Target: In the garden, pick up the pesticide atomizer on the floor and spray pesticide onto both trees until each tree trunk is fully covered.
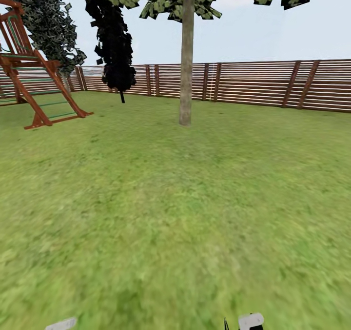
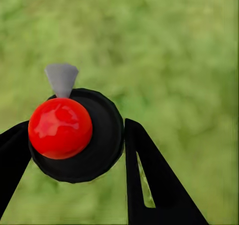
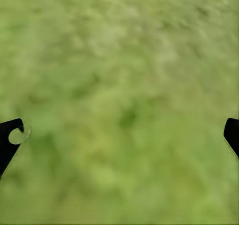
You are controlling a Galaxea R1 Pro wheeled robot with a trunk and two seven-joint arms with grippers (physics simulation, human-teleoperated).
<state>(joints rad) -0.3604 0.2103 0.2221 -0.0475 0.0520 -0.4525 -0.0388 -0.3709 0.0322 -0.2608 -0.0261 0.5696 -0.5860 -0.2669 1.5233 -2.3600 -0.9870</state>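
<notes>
A red-knobbed, black-capped pesticide atomizer [image 2: 74,135] with a grey nozzle is clenched between the left gripper [image 2: 74,150] fingers, ready for spraying. The right gripper [image 3: 119,135] hangs released over grass. 1 grey-brown tree trunk [image 1: 186,51] stands well ahead on the lawn [image 1: 146,213].

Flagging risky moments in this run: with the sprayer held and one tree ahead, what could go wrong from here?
1. The left gripper holds the sprayer between two thin fingers around its round black body; it might twist or slip while driving.
2. The tree trunk stands far off across the lawn, so spraying from here would likely fall short.
3. The swing frame and a dark narrow tree stand to the left; drifting that way risks a bump.
</notes>
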